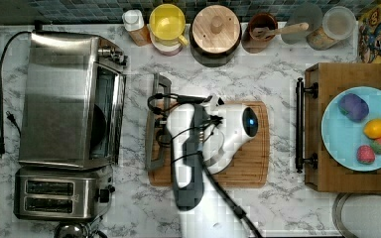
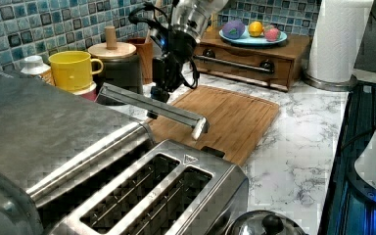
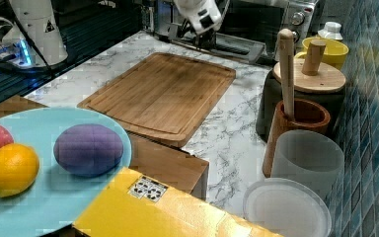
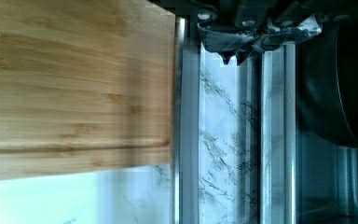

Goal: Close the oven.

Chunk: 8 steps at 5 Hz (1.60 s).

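Observation:
The oven [image 1: 59,99] is a large steel box at the top view's left. Its glass door [image 1: 136,119] hangs open and is tilted partly up, with the bar handle [image 1: 154,124] reaching the cutting board's edge. My gripper [image 1: 162,116] is right at that handle, fingers together and holding nothing. In the left view the gripper [image 2: 159,92] reaches down behind the handle [image 2: 152,105]. The wrist view looks down past the gripper [image 4: 233,56] onto the handle [image 4: 186,140] and the glass [image 4: 223,140], with the dark oven cavity [image 4: 335,93] beyond.
A two-slot toaster [image 1: 59,193] stands beside the oven. A wooden cutting board [image 1: 248,163] lies under the arm. A yellow mug [image 1: 167,22], a wood-lidded canister [image 1: 216,29] and jars line the back wall. A wooden tray [image 1: 327,74] with a fruit plate is at the top view's right.

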Available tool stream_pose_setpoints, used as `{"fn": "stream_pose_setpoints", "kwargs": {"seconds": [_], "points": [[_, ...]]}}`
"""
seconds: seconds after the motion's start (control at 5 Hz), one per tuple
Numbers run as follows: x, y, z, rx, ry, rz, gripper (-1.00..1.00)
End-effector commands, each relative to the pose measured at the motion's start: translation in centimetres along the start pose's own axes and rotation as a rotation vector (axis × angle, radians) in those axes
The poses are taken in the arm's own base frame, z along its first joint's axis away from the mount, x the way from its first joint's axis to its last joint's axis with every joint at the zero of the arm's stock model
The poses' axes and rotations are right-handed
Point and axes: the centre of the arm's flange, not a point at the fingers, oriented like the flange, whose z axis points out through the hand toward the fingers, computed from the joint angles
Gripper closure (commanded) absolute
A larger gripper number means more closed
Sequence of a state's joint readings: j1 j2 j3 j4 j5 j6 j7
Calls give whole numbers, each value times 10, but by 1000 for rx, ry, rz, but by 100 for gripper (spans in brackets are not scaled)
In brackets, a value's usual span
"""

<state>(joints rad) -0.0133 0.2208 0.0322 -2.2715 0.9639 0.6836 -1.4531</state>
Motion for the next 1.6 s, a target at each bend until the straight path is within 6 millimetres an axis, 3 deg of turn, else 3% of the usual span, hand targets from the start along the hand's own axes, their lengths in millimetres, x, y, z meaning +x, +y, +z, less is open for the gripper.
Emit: {"fn": "stream_pose_setpoints", "kwargs": {"seconds": [0.2, 0.4, 0.6, 0.8, 1.0, 1.2, 1.4, 1.6], "points": [[-16, -260, 54, -346, 28, -268, 100], [-12, -275, 42, -453, 70, -202, 100], [-23, -292, 25, -472, 142, -227, 100], [-34, -323, 7, -537, 200, -252, 100], [-42, -358, 2, -616, 217, -267, 100], [-38, -381, 16, -679, 172, -251, 100], [-47, -405, 16, -752, 284, -194, 100], [-51, -427, 4, -745, 322, -189, 100]]}}
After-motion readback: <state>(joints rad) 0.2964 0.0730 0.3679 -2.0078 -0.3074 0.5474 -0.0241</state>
